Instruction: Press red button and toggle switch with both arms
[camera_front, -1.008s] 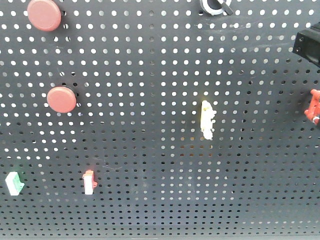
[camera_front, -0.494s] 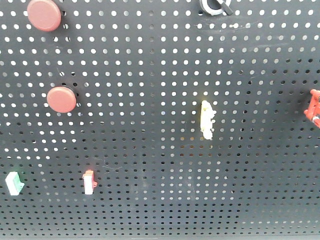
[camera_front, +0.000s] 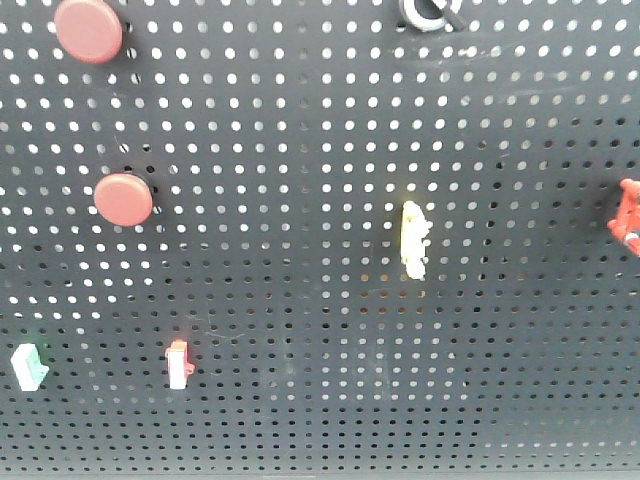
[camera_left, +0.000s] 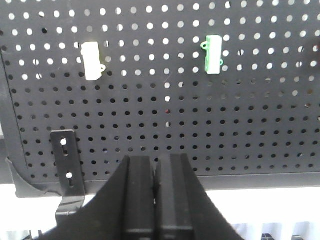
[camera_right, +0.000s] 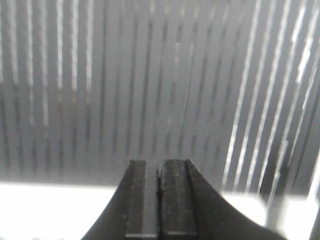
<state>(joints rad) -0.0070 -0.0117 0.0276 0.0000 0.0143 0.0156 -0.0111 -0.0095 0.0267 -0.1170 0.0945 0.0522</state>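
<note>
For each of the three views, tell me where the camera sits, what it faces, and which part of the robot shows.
Front view: faces the pegboard square on, red buttons, toggle switch at top edge; no robot part shows.
Left wrist: behind the shut left hand, facing the board's lower edge.
Right wrist: behind the shut right hand, facing the pegboard, blurred into vertical streaks.
Shared: front and left wrist show the green-and-white tab.
</note>
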